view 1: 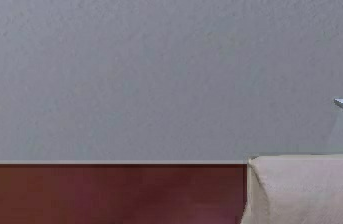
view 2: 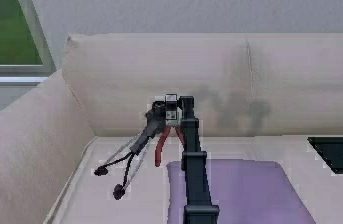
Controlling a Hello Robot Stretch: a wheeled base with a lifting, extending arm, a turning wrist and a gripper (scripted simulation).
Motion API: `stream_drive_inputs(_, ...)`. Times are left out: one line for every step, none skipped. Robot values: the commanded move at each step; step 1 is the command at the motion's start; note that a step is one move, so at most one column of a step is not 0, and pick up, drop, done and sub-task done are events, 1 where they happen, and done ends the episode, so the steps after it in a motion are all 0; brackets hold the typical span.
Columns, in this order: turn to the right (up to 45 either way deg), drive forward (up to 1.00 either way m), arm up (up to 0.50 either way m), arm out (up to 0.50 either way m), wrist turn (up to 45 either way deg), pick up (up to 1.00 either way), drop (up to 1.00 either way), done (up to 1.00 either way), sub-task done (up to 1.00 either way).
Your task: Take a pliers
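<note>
Forward view, room: grey wall (view 1: 129,70), dark red floor (view 1: 99,195), and a beige sofa (view 1: 309,190) corner at lower right.
Arm side view, pliers: red-handled pliers (view 2: 165,146) look to lie on the sofa seat near the backrest, just left of a purple cushion (view 2: 244,190).
Jaws: at the arm's (view 2: 194,170) far end, right by the pliers. Cannot tell their state, nor whether they hold anything.
Progress: arm is out at the pliers. Lift clear of the seat not yet done, I judge.

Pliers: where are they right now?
Arm side view, middle: red-handled pliers at the far end of the arm, before the beige sofa backrest, beside the purple cushion.
</note>
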Motion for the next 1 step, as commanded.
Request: stream_drive_inputs(0.0, 0.00, 0.00, 0.00, 45.0, 0.00, 0.00, 0.00, 0.00)
